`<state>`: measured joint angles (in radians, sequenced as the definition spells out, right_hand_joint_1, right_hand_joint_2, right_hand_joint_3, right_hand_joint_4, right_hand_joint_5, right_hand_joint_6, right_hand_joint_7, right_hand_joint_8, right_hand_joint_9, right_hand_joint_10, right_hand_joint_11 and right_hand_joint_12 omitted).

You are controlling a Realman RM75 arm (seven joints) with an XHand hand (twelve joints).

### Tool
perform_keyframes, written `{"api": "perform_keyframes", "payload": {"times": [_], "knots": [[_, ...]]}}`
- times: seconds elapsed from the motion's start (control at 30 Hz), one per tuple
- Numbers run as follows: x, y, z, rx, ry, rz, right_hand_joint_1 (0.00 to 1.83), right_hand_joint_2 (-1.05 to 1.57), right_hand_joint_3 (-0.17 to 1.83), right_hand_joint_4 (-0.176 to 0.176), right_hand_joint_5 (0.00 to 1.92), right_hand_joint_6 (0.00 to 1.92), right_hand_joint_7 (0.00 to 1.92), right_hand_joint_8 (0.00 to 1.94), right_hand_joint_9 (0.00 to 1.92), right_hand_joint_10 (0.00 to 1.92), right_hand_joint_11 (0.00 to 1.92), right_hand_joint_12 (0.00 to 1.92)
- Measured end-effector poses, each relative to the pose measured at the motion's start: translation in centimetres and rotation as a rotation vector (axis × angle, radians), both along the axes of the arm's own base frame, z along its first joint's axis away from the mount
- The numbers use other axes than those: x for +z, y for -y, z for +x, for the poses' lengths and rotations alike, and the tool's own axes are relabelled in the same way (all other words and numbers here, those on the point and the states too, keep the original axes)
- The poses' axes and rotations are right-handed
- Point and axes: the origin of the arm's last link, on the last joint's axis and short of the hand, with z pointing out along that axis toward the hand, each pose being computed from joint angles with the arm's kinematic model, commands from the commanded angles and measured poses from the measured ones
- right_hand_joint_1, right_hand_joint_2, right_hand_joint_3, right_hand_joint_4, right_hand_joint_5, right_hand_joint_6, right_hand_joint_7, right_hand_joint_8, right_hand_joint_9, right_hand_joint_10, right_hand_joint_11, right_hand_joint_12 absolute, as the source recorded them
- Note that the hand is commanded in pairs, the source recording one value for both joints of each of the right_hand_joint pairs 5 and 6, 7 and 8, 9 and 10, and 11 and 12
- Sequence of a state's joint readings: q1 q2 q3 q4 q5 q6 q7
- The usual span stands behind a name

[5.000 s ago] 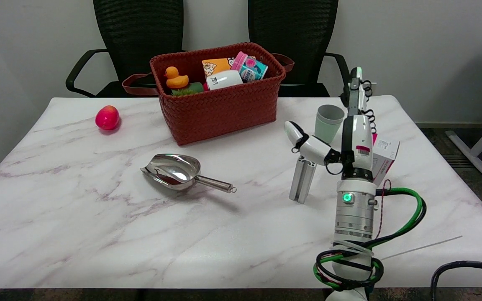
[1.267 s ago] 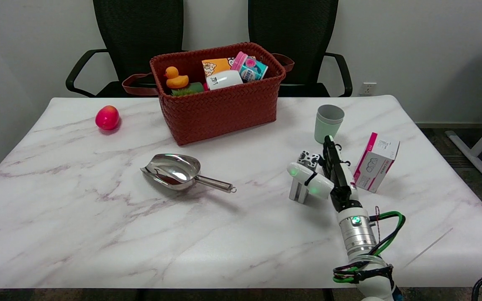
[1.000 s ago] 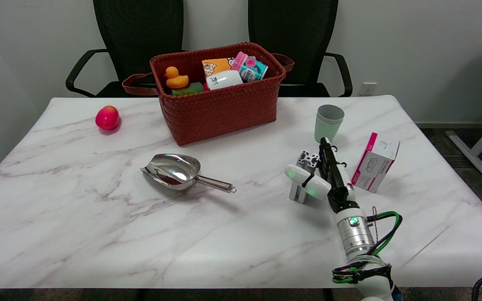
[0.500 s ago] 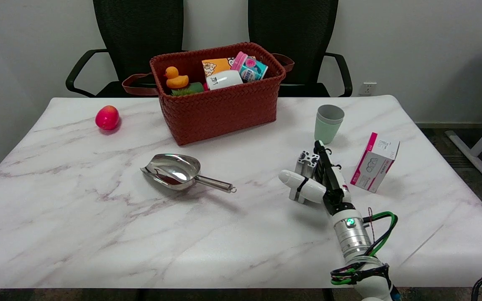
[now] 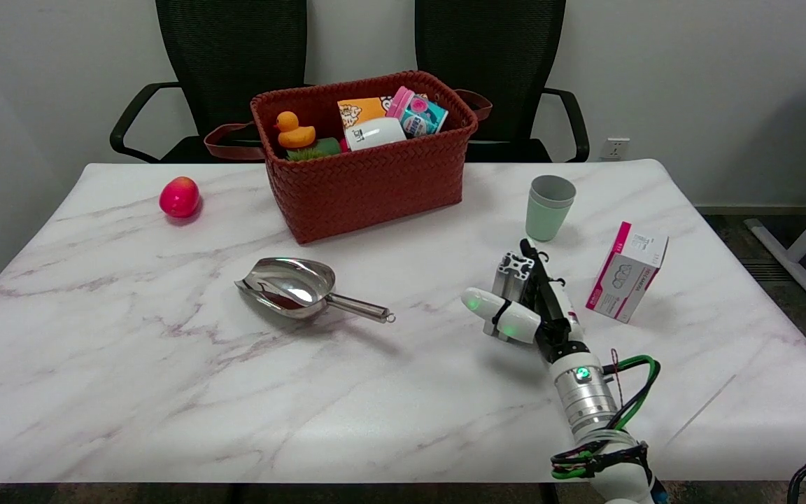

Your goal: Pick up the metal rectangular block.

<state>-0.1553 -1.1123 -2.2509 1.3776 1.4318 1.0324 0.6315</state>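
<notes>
Your right hand [image 5: 523, 308] is open around the upright metal rectangular block [image 5: 513, 272], thumb across its front, other fingers behind | block's base looks to be on the marble table [image 5: 165, 364] | green cup [image 5: 548, 198] behind | pink-and-white box [image 5: 626, 271] right | steel scoop [image 5: 299, 285] left | red basket [image 5: 368, 178] far

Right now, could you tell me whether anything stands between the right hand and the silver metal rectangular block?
Nothing visible does. The right hand is already at the upright silver metal rectangular block, a white finger crossing its lower front. The pale green cup behind and the pink-and-white carton to the side stand apart. Whether the hand grips the block cannot be told.
</notes>
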Motion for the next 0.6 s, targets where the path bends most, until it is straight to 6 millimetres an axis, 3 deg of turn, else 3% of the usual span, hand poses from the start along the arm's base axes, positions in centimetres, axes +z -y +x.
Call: {"api": "perform_keyframes", "payload": {"times": [0.2,0.27,0.37,0.47,0.53,0.6], "knots": [[-0.10,0.00,-0.05,0.002,0.013,0.006,0.97,0.68,-0.17,0.000,0.36,0.36,0.69,0.69,0.58,0.58,0.60,0.60],[-0.11,-0.01,-0.07,0.004,0.019,0.008,0.97,0.71,-0.17,0.000,0.54,0.54,0.92,0.92,0.74,0.74,0.69,0.69],[-0.12,-0.02,-0.10,0.007,0.026,0.010,0.94,0.76,-0.17,0.000,0.69,0.69,1.02,1.02,0.86,0.86,0.82,0.82],[-0.14,-0.02,-0.14,0.008,0.031,0.012,0.94,0.78,-0.17,0.000,0.85,0.85,1.21,1.21,1.09,1.09,1.04,1.04],[-0.14,-0.03,-0.17,0.009,0.035,0.013,0.94,0.80,-0.17,0.000,1.04,1.04,1.41,1.41,1.36,1.36,1.41,1.41],[-0.14,-0.03,-0.19,0.009,0.037,0.014,0.93,0.83,-0.17,0.000,1.23,1.23,1.48,1.48,1.45,1.45,1.51,1.51]]}}
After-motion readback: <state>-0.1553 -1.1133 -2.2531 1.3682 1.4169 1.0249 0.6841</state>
